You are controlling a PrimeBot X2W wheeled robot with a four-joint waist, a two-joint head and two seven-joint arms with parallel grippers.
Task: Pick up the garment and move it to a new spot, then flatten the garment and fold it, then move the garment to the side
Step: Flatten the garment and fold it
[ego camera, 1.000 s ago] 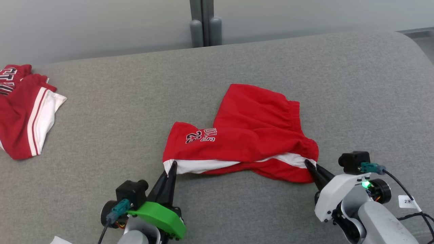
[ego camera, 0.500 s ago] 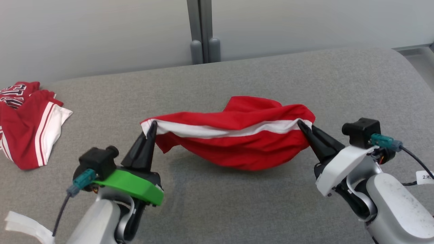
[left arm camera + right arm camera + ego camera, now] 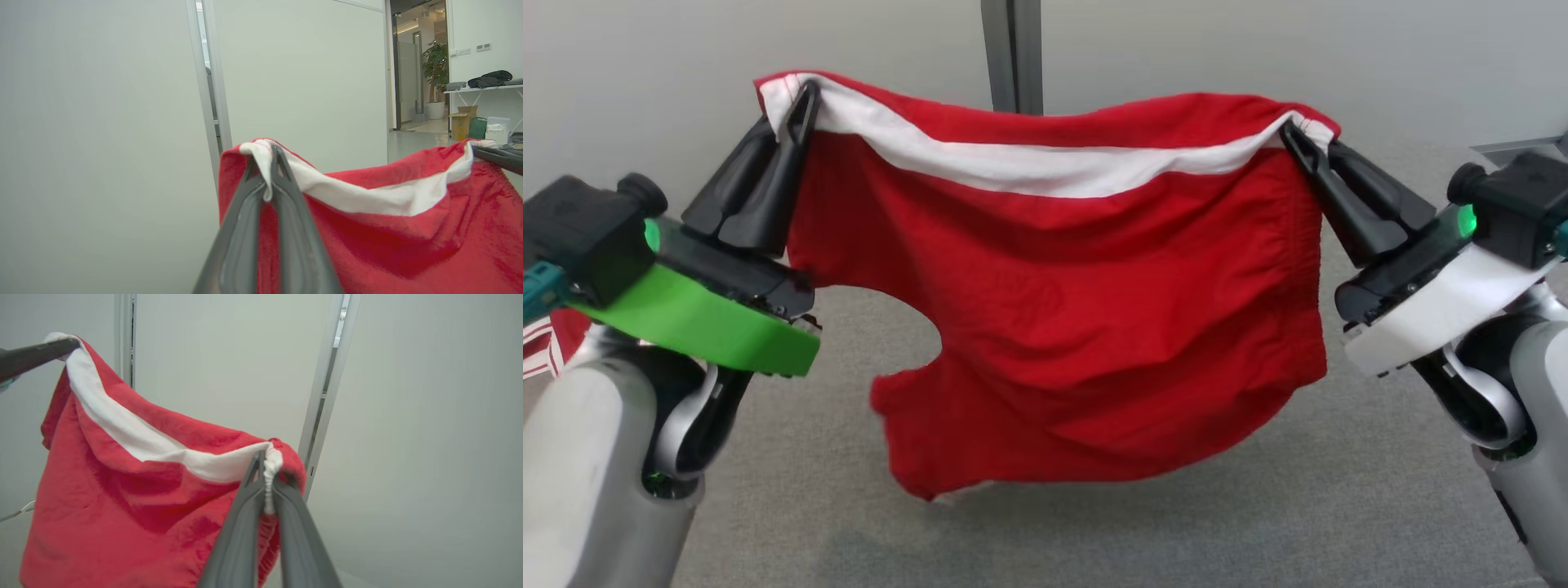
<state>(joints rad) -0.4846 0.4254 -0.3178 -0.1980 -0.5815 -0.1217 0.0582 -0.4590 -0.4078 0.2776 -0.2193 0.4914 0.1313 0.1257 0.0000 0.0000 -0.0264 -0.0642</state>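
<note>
The garment (image 3: 1086,327) is a pair of red shorts with a white side stripe, hanging in the air above the grey table (image 3: 1258,523). My left gripper (image 3: 805,94) is shut on its upper left corner, and my right gripper (image 3: 1290,131) is shut on its upper right corner. The cloth stretches between them and droops, its lower edge near the table. In the left wrist view the garment (image 3: 408,237) is pinched at the white stripe by the left gripper (image 3: 267,153). The right wrist view shows the garment (image 3: 135,486) clamped in the right gripper (image 3: 267,461).
A second red and white garment (image 3: 543,347) lies at the far left of the table, mostly behind my left arm. A pale wall with a grey post (image 3: 1011,49) stands behind the table. Bare grey tabletop lies under and in front of the hanging cloth.
Both grippers have risen with the garment, lifting it off the table until it hangs spread between them. The head camera has tilted, shifting the whole view.
</note>
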